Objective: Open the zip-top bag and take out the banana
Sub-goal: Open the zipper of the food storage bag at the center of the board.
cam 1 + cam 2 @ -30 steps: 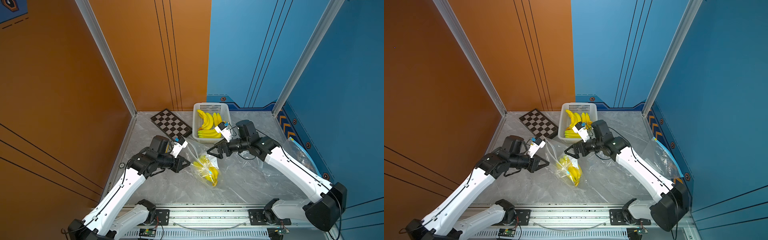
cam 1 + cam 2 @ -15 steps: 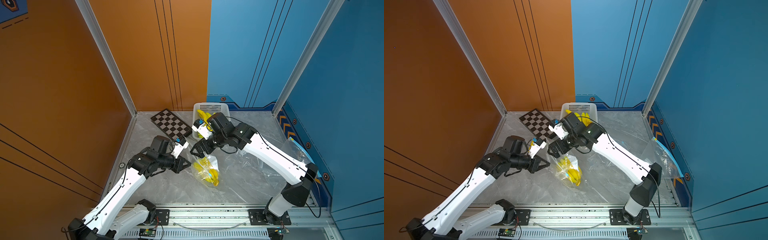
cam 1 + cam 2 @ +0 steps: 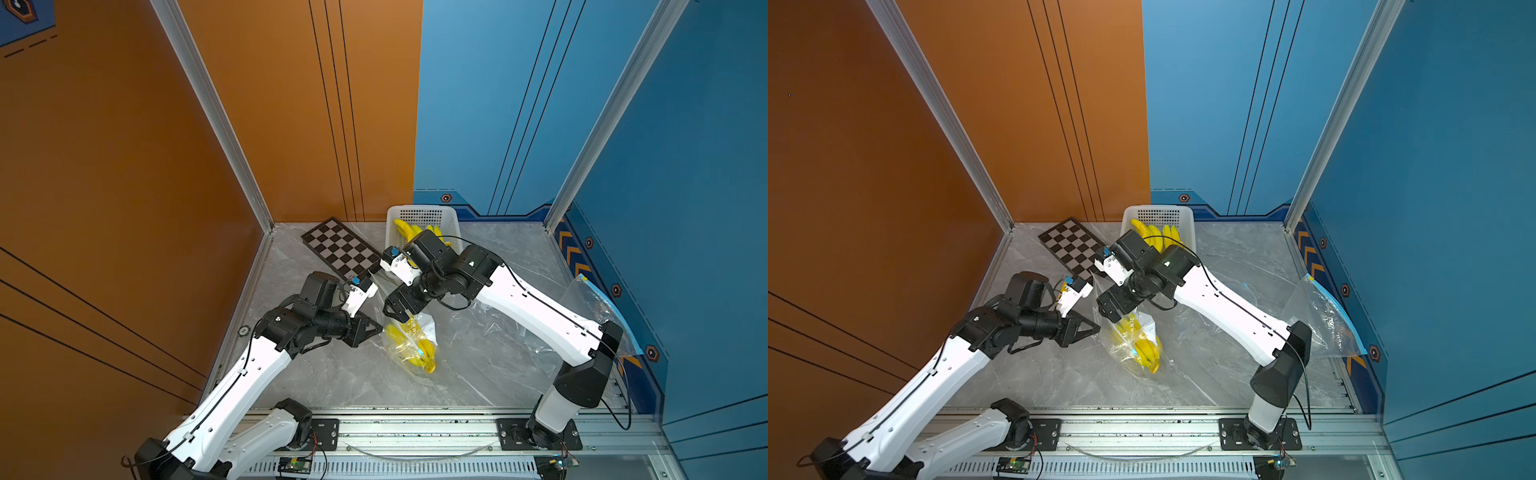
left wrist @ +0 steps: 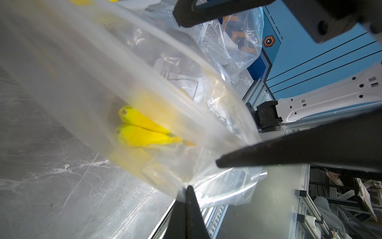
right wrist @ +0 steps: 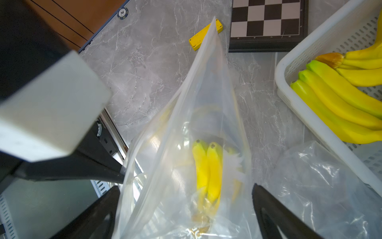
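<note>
Banana (image 5: 208, 171) inside bag (image 5: 186, 115), just beneath wide-spread right tool (image 5: 186, 187).

On your grey marble table (image 3: 332, 386), a chessboard (image 3: 340, 249) lies flat at the back. Just beside it, a white perforated basket (image 3: 419, 214) holds yellow bananas (image 5: 341, 97). Near the board you have a yellow block (image 5: 196, 42). A chip (image 5: 122, 12) marked 50 sits at the table's edge, and a crumpled clear bag (image 3: 598, 307) rests against the blue wall (image 3: 685, 208).
</note>
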You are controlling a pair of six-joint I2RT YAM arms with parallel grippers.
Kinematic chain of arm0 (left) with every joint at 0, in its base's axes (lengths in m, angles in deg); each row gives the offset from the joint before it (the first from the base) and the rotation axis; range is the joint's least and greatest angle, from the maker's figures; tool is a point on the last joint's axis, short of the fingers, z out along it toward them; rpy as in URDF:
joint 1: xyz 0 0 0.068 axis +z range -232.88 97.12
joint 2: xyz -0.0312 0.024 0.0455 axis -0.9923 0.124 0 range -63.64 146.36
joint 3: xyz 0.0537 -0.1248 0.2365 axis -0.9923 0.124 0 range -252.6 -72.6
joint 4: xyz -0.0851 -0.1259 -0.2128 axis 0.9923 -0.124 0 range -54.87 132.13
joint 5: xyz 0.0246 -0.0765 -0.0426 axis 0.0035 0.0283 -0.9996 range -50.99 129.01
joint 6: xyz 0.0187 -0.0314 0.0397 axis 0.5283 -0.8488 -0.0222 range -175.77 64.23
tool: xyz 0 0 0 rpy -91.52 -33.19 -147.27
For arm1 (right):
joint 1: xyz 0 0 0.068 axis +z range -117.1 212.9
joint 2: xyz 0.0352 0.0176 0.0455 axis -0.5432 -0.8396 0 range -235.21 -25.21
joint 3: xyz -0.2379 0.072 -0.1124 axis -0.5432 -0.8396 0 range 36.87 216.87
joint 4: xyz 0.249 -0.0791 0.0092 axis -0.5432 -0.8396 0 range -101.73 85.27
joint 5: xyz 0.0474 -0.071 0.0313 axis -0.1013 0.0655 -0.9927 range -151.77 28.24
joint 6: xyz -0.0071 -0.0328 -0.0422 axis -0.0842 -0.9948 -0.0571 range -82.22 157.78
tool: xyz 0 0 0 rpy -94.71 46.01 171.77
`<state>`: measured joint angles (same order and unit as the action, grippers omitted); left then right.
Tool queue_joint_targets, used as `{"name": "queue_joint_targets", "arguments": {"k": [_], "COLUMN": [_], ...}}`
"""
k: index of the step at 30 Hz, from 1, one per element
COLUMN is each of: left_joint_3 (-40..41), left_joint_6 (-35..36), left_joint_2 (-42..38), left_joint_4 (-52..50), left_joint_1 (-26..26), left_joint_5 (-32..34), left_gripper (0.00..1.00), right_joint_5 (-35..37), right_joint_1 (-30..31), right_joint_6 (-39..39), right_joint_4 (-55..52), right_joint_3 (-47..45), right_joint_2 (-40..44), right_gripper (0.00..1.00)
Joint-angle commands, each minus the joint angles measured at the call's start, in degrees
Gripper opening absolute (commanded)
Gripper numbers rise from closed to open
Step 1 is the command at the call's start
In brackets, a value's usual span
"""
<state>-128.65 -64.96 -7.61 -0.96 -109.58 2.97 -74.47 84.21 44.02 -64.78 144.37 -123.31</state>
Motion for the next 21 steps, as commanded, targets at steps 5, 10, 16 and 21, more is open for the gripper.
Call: {"name": "queue_joint_targets", "arguments": {"k": [5,10,16,21], "left_joint_3": [-0.1,-0.1,0.0,0.1], "left_joint_6": [1.3,1.3,1.4,1.4], "left_joint_2": [-0.9,-1.1,-1.0,-0.8], "left_joint_4": [0.4,0.4,0.4,0.4], "left_joint_1": [-0.6,-0.6,-0.6,-0.6], "left_joint_5": [-1.3,-1.4,-1.4,-1.5], "left_gripper": [0.00,0.00,0.00,0.00], "right_joint_5": [0.7,1.9,2.3,0.8], "right_joint_1": [-1.0,-1.2,-1.6,-2.2], "right_joint_6": [2.1,2.3,2.5,2.9], "right_joint_4": [-0.2,-0.3,-0.3,0.2], "right_joint_3": [2.1,1.4,1.0,0.8], "right_joint_2": [1.6,1.6,2.1,2.6], "right_gripper": [1.00,1.00,1.00,1.00]}}
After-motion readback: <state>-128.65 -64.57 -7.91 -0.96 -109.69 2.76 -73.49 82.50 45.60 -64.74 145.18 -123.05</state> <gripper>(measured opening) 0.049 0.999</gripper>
